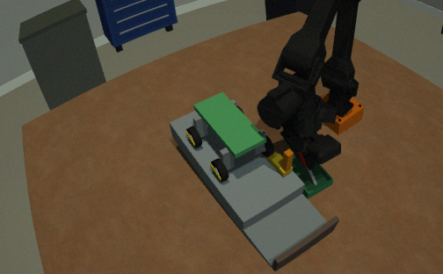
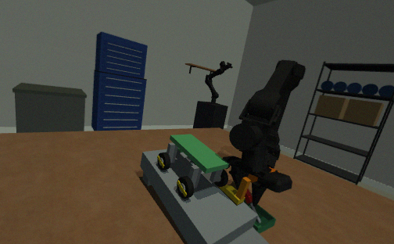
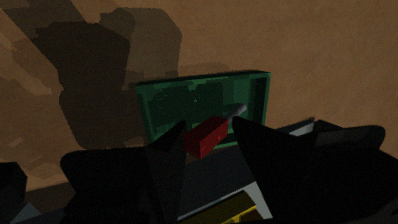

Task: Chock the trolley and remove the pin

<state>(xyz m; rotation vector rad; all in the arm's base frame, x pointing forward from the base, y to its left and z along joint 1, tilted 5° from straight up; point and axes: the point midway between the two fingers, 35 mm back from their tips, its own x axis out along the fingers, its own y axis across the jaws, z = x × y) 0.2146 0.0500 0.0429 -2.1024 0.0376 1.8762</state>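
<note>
The green-topped trolley [image 1: 228, 123] [image 2: 199, 152] stands on the grey ramp [image 1: 264, 193] [image 2: 215, 211]. The yellow chock [image 1: 277, 163] [image 2: 234, 194] [image 3: 225, 210], orange handle upright, lies at the downhill side of the trolley's near-right wheel; exact contact is hard to see. The red-headed stop pin [image 1: 302, 158] [image 2: 248, 196] [image 3: 206, 137] is out of the ramp and tilted, its grey shaft reaching over or into the green tray [image 1: 321, 189] [image 2: 270, 224] [image 3: 200, 76]. My gripper [image 1: 304, 157] [image 2: 248, 195] [image 3: 209, 123] is open, with the red head still between its fingers, low beside the chock.
An orange bracket [image 1: 349, 118] is on the table behind the arm. A grey end board [image 1: 308, 243] crosses the ramp's low end. The chock's orange handle [image 1: 288, 160] [image 2: 245, 188] stands close to the fingers, and the ramp's edge runs beside the tray.
</note>
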